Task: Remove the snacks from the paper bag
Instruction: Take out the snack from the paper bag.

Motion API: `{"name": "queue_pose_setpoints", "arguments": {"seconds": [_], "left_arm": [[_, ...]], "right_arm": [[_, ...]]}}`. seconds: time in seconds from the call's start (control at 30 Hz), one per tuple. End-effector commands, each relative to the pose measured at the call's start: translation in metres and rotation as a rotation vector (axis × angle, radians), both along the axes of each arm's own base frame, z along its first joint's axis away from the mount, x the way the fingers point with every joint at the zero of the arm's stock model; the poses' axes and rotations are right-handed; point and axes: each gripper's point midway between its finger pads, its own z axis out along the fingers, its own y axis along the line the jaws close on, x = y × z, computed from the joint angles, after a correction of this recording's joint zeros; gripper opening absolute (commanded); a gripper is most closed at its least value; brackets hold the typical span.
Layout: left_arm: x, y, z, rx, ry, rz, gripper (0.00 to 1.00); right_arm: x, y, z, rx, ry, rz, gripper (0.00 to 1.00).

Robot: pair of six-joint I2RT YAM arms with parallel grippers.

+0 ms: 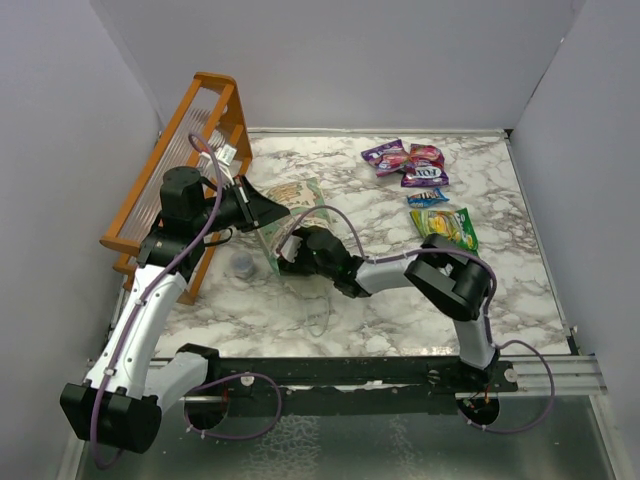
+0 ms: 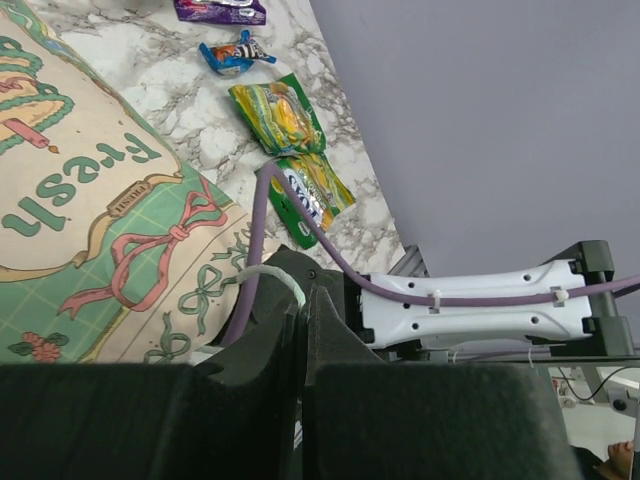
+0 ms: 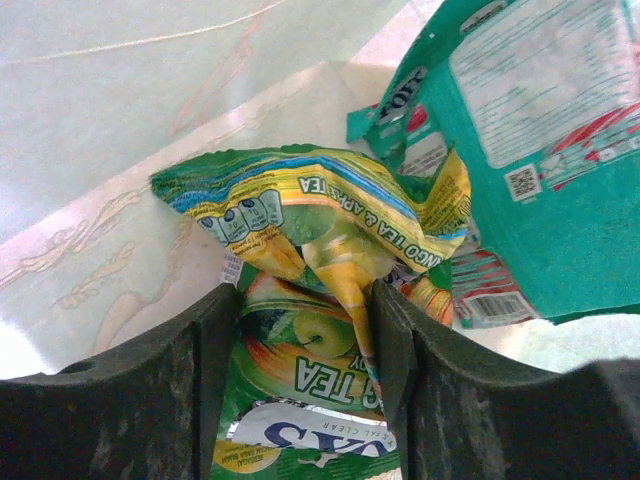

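The mint-green paper bag (image 1: 292, 205) lies on the marble table, printed side up in the left wrist view (image 2: 90, 190). My left gripper (image 1: 262, 208) is shut on its white string handle (image 2: 262, 270). My right gripper (image 1: 290, 250) is inside the bag's mouth. In the right wrist view it (image 3: 305, 295) is open, with its fingers on either side of a crumpled yellow-green snack packet (image 3: 320, 205). That packet lies on a green packet (image 3: 300, 380), beside a teal one (image 3: 545, 150). Purple (image 1: 385, 155), pink-red (image 1: 427, 155), blue (image 1: 427, 197) and yellow-green (image 1: 447, 227) packets lie on the table at the far right.
An orange wooden rack (image 1: 180, 165) leans at the far left behind my left arm. A small clear cup (image 1: 243, 263) stands just left of the bag's mouth. Grey walls close in the table on three sides.
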Motion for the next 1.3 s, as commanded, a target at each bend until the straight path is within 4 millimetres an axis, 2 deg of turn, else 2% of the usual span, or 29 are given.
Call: {"name": "queue_pose_setpoints", "arguments": {"seconds": [0.0, 0.1, 0.17, 0.27, 0.37, 0.53, 0.67, 0.73, 0.8, 0.9, 1.0, 1.1, 1.27], "left_arm": [[0.000, 0.003, 0.004, -0.002, -0.042, 0.022, 0.00], [0.001, 0.003, 0.002, -0.001, -0.039, 0.023, 0.00], [0.000, 0.002, 0.000, 0.002, -0.038, 0.019, 0.00], [0.001, 0.002, -0.005, 0.006, -0.030, 0.017, 0.00], [0.002, 0.001, -0.009, 0.004, -0.019, 0.011, 0.00], [0.001, 0.001, -0.008, 0.005, -0.025, 0.009, 0.00], [-0.002, 0.003, -0.010, 0.017, -0.020, 0.014, 0.00], [-0.003, 0.003, -0.012, 0.020, -0.016, 0.014, 0.00], [-0.003, 0.004, -0.012, 0.020, -0.014, 0.019, 0.00], [-0.004, 0.005, -0.014, 0.030, -0.016, 0.024, 0.00], [-0.003, 0.007, -0.019, 0.045, -0.008, 0.033, 0.00], [-0.002, 0.007, -0.024, 0.046, 0.000, 0.035, 0.00], [0.001, 0.008, -0.024, 0.048, -0.004, 0.048, 0.00]], "right_arm": [[-0.063, -0.029, -0.052, -0.129, 0.320, 0.075, 0.53], [-0.091, -0.038, -0.046, -0.095, 0.373, 0.115, 0.51], [-0.107, -0.043, -0.031, -0.064, 0.367, 0.153, 0.51], [-0.116, -0.052, -0.016, -0.042, 0.322, 0.188, 0.55], [-0.106, -0.061, -0.012, -0.065, 0.220, 0.173, 0.65], [-0.073, -0.065, -0.012, -0.140, 0.094, 0.068, 0.77], [-0.054, -0.053, -0.004, -0.106, 0.016, 0.033, 0.77], [-0.047, -0.048, -0.005, -0.095, 0.000, 0.014, 0.69], [-0.043, -0.045, -0.004, -0.086, -0.007, 0.008, 0.53], [-0.049, -0.043, 0.011, -0.022, -0.032, 0.039, 0.38], [-0.057, -0.041, 0.028, 0.022, -0.068, 0.089, 0.31], [-0.061, -0.040, 0.031, 0.024, -0.066, 0.116, 0.26], [-0.074, -0.040, 0.042, 0.066, -0.039, 0.158, 0.23]]}}
